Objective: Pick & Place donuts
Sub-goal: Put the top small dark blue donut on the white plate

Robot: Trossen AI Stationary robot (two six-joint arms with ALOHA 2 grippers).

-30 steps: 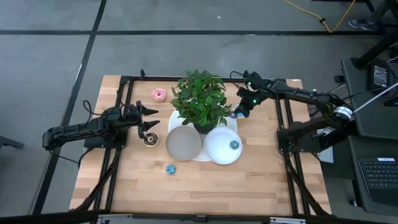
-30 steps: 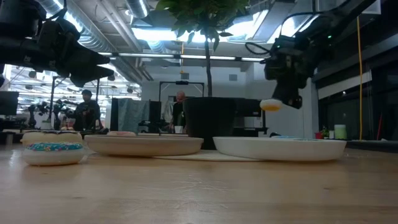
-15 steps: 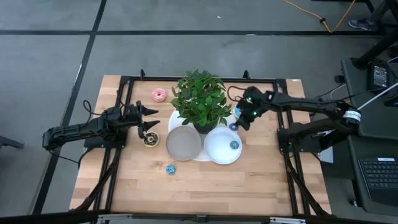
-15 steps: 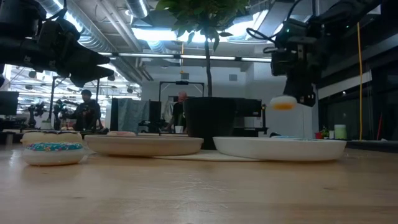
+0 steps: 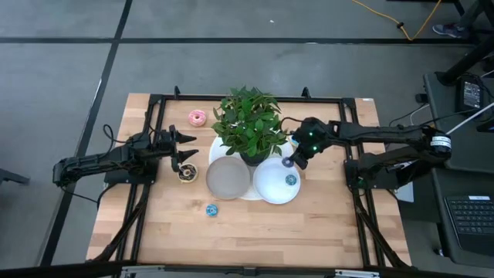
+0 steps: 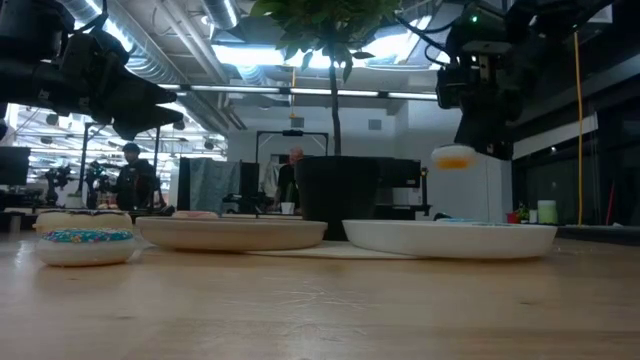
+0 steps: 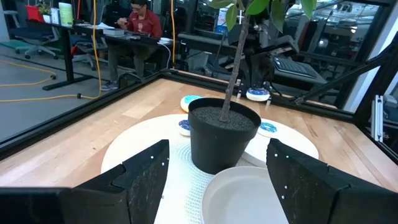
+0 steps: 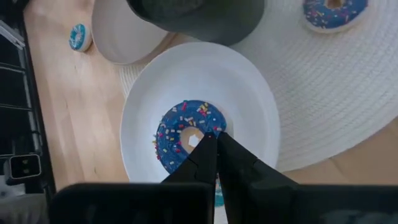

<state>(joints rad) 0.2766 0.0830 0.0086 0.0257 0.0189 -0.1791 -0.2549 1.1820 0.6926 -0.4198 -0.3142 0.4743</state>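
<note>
Donuts — seven visible (one in shut right fingers).

Two dark jointed arms, black cables, green lights, tapered black fingers.

Blue sprinkled donut, white plate, black pot.

overall light: bright and even over the table from above, soft short shadows.
low view: ceiling strip lights glare behind the plant, which goes to silhouette (arms too).
focus: near tabletop soft in the low view.
right wrist view: white plate crisp, its own fingers blurred.
</note>
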